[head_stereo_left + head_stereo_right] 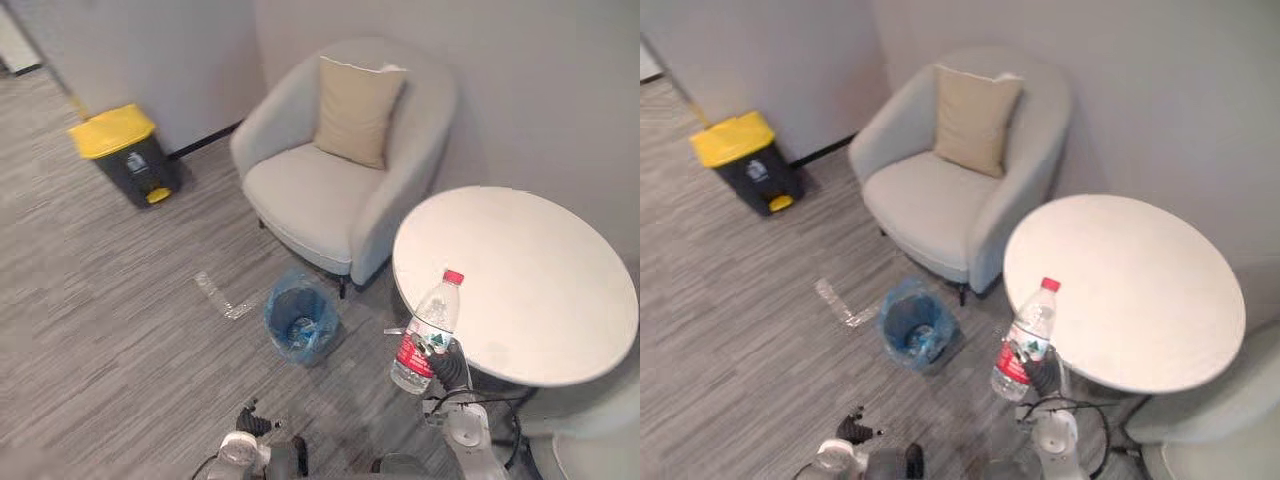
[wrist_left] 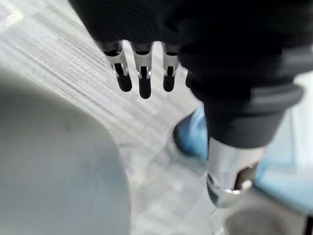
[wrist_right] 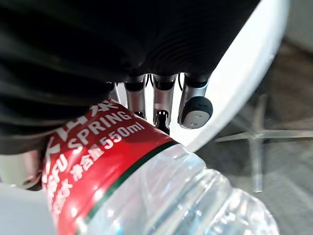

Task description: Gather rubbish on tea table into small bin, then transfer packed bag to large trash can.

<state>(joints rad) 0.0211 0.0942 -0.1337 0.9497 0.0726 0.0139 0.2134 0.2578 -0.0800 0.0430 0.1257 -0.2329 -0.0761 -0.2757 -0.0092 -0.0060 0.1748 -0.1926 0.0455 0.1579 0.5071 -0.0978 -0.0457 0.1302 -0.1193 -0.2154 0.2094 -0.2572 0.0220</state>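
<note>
Where the right hand point(image 1: 450, 365) clamps its labelled lower body, the water bottle point(image 1: 433, 316) stands near-upright, cap toward frame top.

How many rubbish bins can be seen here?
2: a small blue-lined bin on the floor before the armchair, and a yellow-lidded trash can by the wall. None appears hidden.
</note>
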